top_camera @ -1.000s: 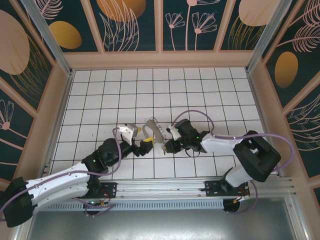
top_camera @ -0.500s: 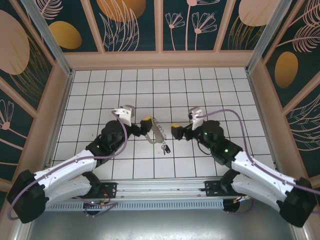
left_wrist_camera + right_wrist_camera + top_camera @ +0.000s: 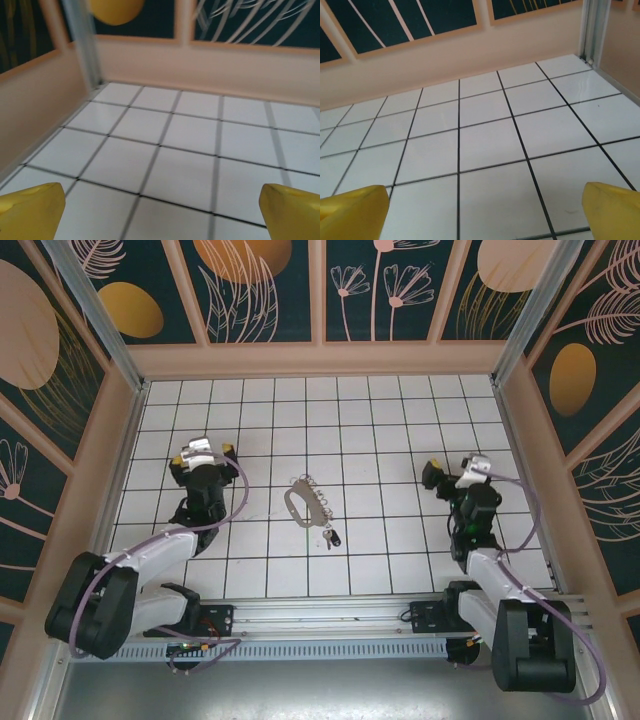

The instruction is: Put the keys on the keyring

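Both tools are spread wide and hold nothing: the left gripper (image 3: 204, 455) is at mid-left of the top view, the right gripper (image 3: 455, 472) at mid-right, each with bare tile between its yellow tips. The keyring (image 3: 297, 505) lies flat at centre, and its chain (image 3: 314, 496) runs down-right to the keys (image 3: 331, 536). Whether the keys are threaded on is too small to tell.

The likely trouble:
- The keys are thin and flat, so fingers may skid off or shove them.
- The loose chain may drag the ring askew.
- Both arms converging on centre may collide.

The only container is the walled floor (image 3: 400, 420), which holds just these things.
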